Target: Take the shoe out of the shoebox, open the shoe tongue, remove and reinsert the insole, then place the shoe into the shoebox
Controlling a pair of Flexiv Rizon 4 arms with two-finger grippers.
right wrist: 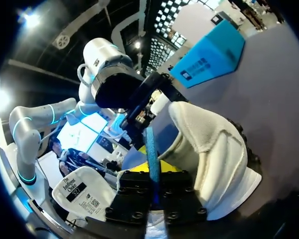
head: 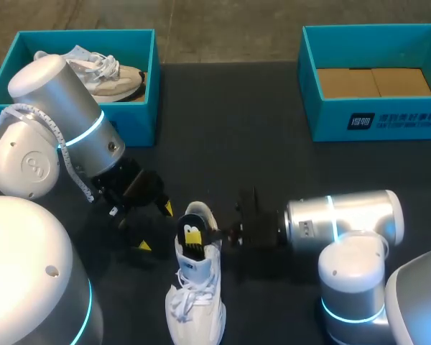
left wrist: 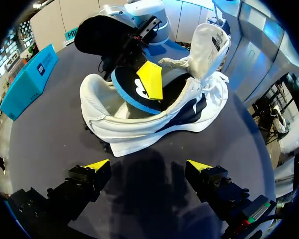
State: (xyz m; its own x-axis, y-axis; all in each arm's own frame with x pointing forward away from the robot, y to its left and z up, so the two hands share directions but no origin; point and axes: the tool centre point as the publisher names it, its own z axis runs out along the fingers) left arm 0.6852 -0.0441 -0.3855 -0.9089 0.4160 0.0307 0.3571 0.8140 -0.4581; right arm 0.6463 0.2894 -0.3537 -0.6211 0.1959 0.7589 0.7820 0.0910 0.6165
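A white shoe (head: 195, 295) lies on the dark table near the front edge, heel toward the far side. Its tongue (left wrist: 209, 45) stands pulled up. My right gripper (head: 201, 236) comes in from the right and is shut on a black insole with a blue edge (left wrist: 132, 92), which sits tilted in the shoe's heel opening. In the right wrist view the insole (right wrist: 151, 149) shows edge-on between the right gripper's (right wrist: 152, 174) fingers. My left gripper (left wrist: 148, 165) stands open just left of the shoe (left wrist: 154, 117), nothing between its fingers.
A teal shoebox (head: 142, 100) at the far left holds another pale shoe (head: 100, 72). A second teal shoebox (head: 373, 118) at the far right has only brown cardboard inside. Dark table lies between the boxes.
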